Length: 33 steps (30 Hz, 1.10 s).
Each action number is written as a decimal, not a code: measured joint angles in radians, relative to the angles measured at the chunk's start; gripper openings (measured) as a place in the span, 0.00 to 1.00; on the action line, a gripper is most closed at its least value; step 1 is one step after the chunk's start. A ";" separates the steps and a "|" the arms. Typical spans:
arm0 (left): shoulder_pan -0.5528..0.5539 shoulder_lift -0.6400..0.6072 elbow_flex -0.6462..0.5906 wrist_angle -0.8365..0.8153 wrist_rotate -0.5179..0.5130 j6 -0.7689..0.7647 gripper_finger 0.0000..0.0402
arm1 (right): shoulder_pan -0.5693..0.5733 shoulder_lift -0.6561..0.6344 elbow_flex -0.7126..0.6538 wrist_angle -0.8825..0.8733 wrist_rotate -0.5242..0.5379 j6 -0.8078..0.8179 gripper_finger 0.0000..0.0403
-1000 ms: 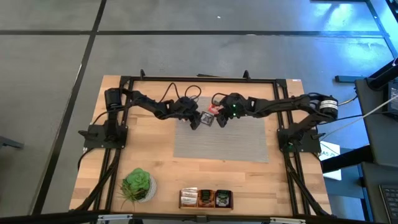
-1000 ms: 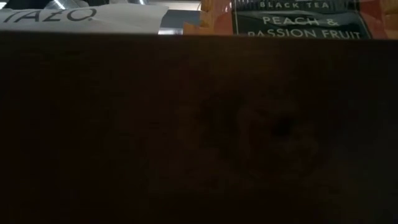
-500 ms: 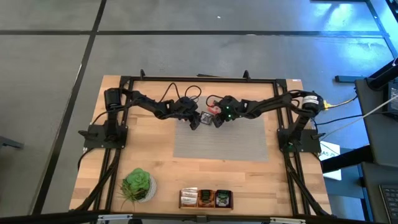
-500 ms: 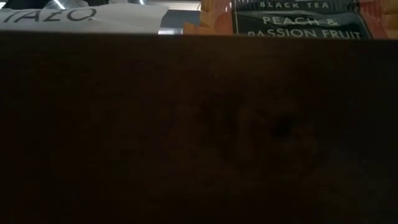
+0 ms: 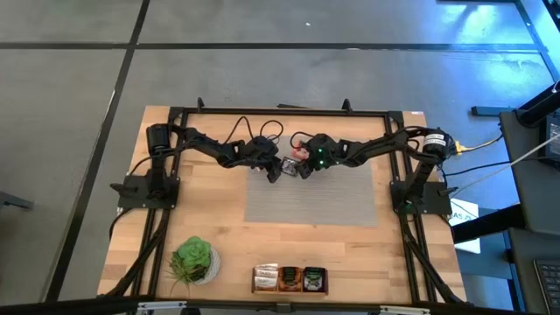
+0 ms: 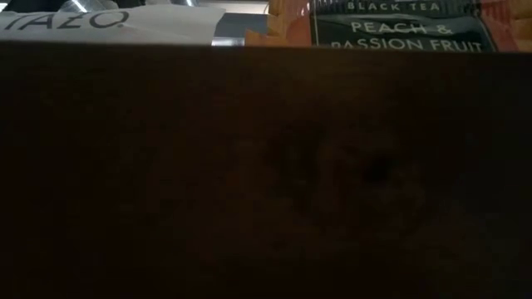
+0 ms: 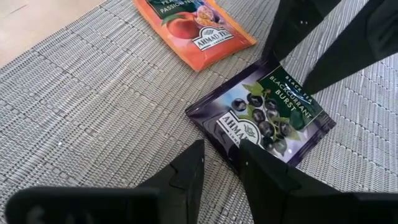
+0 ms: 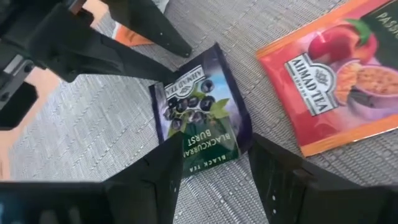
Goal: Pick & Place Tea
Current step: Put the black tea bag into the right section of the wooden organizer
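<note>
Left gripper [image 5: 273,172] sits at the mat's [image 5: 350,206] far edge, fingers parted, nothing held. In its wrist view the black sachet [image 7: 264,115] lies flat on the mat, one edge just at the fingertips [image 7: 249,155], diagonal to them, not between them. The orange sachet [image 7: 194,25] lies just beyond, apart from the black one. Right gripper [image 5: 304,169] faces in from the other side, fingers also parted and empty, straddling the black sachet's near edge [image 8: 202,124]. Both arms are about equally near; the right looks better lined up to close on it.
</note>
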 joint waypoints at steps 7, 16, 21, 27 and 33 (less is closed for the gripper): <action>0.000 0.000 0.000 0.000 0.000 0.000 0.25 | 0.000 0.000 0.000 0.000 -0.012 0.001 0.39; 0.000 0.001 -0.001 0.000 0.000 0.001 0.24 | 0.000 0.000 0.000 -0.001 -0.009 0.000 0.28; 0.000 0.001 -0.001 0.000 0.000 0.001 0.24 | -0.001 0.000 0.000 -0.020 0.042 -0.009 0.23; 0.000 0.001 -0.001 0.000 0.000 0.001 0.25 | -0.002 0.000 0.000 -0.021 0.044 -0.029 0.20; 0.000 0.002 -0.001 0.000 0.000 0.001 0.25 | -0.003 0.000 0.000 -0.021 0.044 -0.029 0.20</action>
